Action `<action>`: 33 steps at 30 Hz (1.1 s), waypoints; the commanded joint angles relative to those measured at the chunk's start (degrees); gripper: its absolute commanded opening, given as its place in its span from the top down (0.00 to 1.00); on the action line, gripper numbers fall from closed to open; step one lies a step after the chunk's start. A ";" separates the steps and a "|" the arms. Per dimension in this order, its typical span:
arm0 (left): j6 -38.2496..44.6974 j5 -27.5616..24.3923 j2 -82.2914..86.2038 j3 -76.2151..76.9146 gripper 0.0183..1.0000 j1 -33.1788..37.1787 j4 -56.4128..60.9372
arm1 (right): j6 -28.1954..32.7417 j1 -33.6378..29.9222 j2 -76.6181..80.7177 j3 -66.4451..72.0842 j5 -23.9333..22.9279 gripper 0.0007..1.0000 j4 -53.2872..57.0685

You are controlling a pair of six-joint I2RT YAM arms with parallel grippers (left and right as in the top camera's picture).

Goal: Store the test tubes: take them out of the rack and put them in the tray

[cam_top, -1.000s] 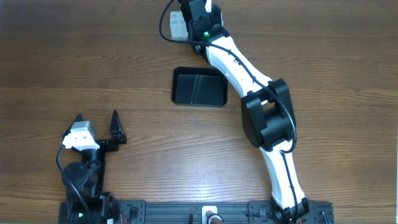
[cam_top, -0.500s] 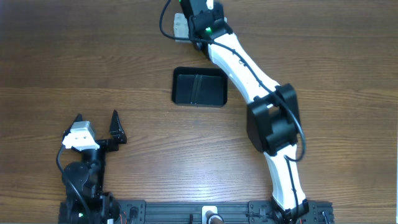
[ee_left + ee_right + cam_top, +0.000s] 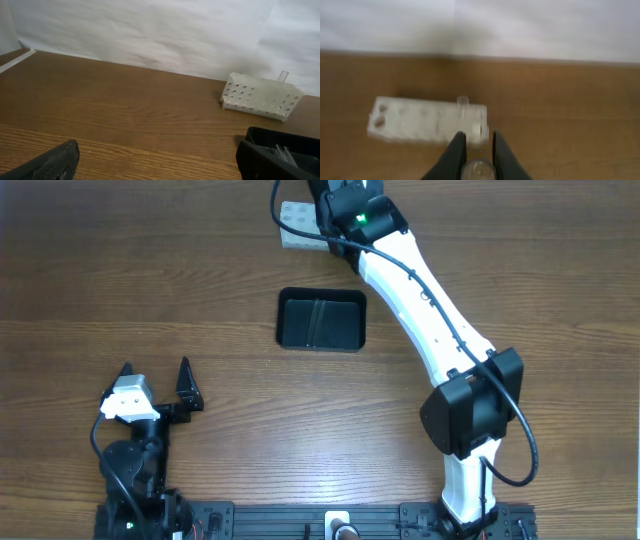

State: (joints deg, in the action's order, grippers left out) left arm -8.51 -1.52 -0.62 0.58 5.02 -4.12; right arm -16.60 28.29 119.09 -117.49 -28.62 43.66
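The white perforated rack (image 3: 297,228) stands at the table's far side, with one clear test tube (image 3: 463,102) upright in it. My right gripper (image 3: 476,139) hangs high above the rack (image 3: 425,125), shut on a clear test tube (image 3: 478,170) held between its dark fingers. In the top view the right gripper (image 3: 336,198) sits at the rack's right end. The black tray (image 3: 322,320) lies nearer, with a few tubes (image 3: 318,314) lying in it. My left gripper (image 3: 156,382) stands open near the front left, far from both.
The left wrist view shows the rack (image 3: 260,95) with a tube (image 3: 283,76) sticking up, and the tray's corner (image 3: 287,142) closer in. A white wall backs the table. Bare wood lies all around the tray and between the arms.
The right arm has swung to the right and stretched out, uncovering most of the rack in the top view. The left arm has stayed still.
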 commanded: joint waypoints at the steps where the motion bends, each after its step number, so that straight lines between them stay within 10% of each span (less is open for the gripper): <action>1: 1.05 0.04 0.46 -0.24 0.00 0.35 -0.26 | -12.41 0.90 -1.31 -0.68 9.62 0.99 9.14; 16: 1.03 0.04 0.46 -0.24 0.00 0.35 -0.26 | -20.22 1.01 1.95 -0.63 27.93 0.99 25.09; 33: 1.05 0.04 0.46 -0.24 0.00 0.35 -0.26 | -17.55 0.24 10.97 -0.61 27.63 0.99 26.62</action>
State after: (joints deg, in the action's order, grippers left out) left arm -8.51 -1.52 -0.62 0.58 5.02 -4.12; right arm -34.63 28.82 128.79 -117.54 -0.95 69.84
